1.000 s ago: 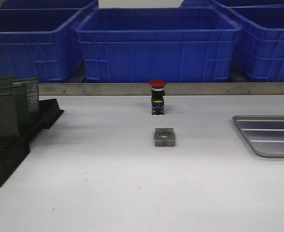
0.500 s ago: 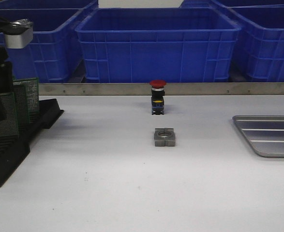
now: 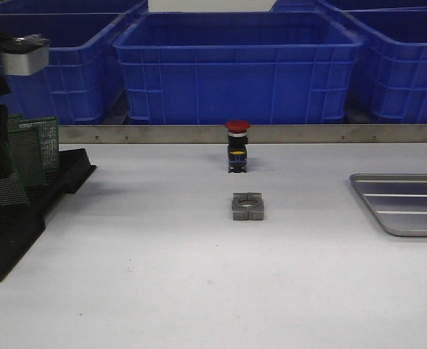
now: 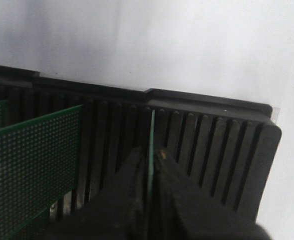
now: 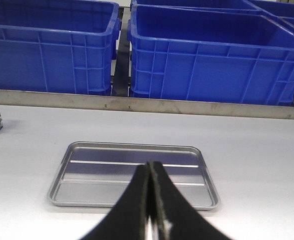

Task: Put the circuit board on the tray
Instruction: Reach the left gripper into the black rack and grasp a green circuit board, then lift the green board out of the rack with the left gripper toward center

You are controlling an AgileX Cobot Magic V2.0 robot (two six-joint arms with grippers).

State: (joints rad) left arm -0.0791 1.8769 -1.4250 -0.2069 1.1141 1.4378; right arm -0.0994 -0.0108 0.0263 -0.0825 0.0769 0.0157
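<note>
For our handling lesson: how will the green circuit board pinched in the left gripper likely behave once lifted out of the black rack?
The circuit board looks thin and flat, so probably stiff and light. Pinched edge-on by the left gripper, it might pivot or catch the black rack slots.

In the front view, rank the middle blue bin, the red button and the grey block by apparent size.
1. Middle blue bin, by far the largest, though farthest back.
2. Unsure: red button and grey block look alike in size; the button stands taller, the block is wider and nearer the camera.

circuit board (image 4: 151,145): green, upright, edge-on in rack slot | tray (image 5: 133,174): silver, ribbed, flat on table, empty
</note>
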